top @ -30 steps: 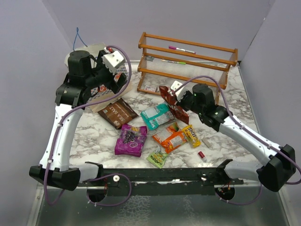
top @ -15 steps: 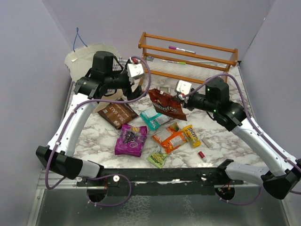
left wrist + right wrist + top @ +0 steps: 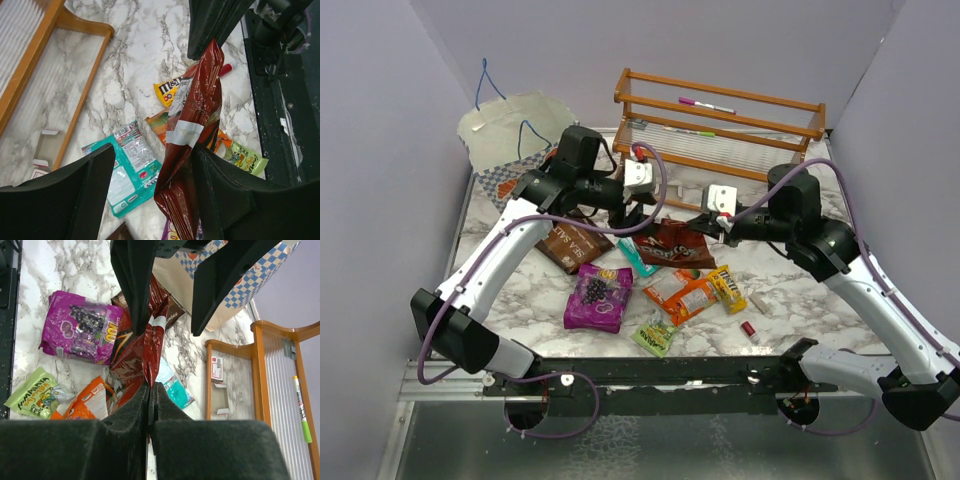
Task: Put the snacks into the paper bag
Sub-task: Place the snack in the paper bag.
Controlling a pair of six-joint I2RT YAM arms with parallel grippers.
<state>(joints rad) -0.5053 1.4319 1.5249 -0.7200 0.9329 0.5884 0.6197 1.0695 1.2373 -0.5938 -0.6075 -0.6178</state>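
My right gripper [image 3: 706,231] [image 3: 150,386] is shut on one edge of the red snack packet [image 3: 670,241] [image 3: 150,342] and holds it above the table's middle. My left gripper [image 3: 638,208] [image 3: 152,160] is open and straddles the packet's other end [image 3: 192,130]; one finger touches it, the other stands apart. On the marble lie the brown [image 3: 570,243], purple [image 3: 599,298], teal [image 3: 636,256], orange [image 3: 682,293], yellow [image 3: 727,287] and light-green [image 3: 655,336] packets. The checked paper bag [image 3: 510,130] sits at the back left with its mouth open.
A wooden rack [image 3: 720,130] with a pen on it runs along the back right. A tiny red cylinder [image 3: 748,328] and a small beige stick [image 3: 759,303] lie near the front right. Walls close in on both sides.
My left arm has swung from the bag to the table's middle, and its jaws have narrowed around the red packet. My right gripper has lifted that packet higher.
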